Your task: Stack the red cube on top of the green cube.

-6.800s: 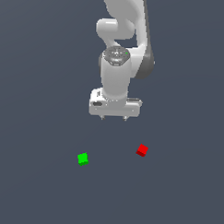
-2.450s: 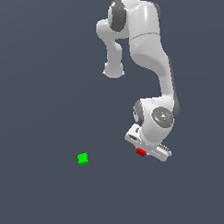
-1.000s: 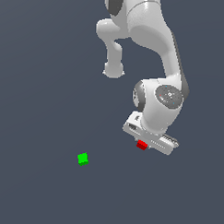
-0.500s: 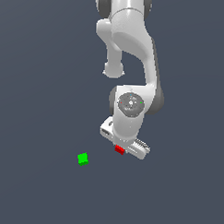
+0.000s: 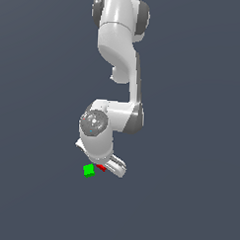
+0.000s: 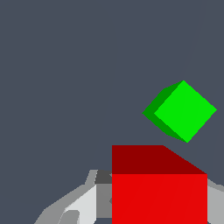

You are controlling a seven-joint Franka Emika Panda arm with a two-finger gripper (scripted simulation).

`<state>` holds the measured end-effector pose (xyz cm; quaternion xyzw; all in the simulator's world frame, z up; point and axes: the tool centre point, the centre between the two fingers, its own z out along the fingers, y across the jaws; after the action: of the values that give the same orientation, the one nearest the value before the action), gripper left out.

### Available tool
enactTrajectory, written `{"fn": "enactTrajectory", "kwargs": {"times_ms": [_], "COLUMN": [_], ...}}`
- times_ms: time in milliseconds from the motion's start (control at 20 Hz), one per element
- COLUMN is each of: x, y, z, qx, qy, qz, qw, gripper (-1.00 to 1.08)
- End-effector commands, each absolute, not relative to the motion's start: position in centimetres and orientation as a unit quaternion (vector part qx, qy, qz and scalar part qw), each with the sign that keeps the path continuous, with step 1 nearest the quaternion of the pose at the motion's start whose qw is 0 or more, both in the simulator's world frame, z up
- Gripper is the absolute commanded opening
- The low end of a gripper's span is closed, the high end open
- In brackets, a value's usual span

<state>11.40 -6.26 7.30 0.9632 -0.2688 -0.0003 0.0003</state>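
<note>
Your gripper (image 5: pixel 103 167) is holding the red cube (image 6: pixel 159 192) tight between its fingers. The green cube (image 5: pixel 89 170) sits on the floor just beside the red one, not under it yet.

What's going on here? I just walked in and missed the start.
A white robot arm is holding the red cube between its fingers and has it right next to the green cube, which sits on the grey floor. The red cube is not on top of the green one yet; the wrist view shows them apart.
</note>
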Motion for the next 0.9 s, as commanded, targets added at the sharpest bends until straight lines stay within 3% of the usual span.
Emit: {"fn": "enactTrajectory", "kwargs": {"times_ms": [0, 700, 750, 850], "x": [11.9, 13.0, 13.0, 13.0], "y": [-8.5, -12.6, -12.6, -12.6], "z": [6.9, 6.0, 6.0, 6.0], "qx": [0.963, 0.963, 0.963, 0.963], "qy": [-0.268, -0.268, -0.268, -0.268], "qz": [0.000, 0.000, 0.000, 0.000], "qw": [0.000, 0.000, 0.000, 0.000], "gripper": [-1.00, -1.00, 1.00, 1.00]}}
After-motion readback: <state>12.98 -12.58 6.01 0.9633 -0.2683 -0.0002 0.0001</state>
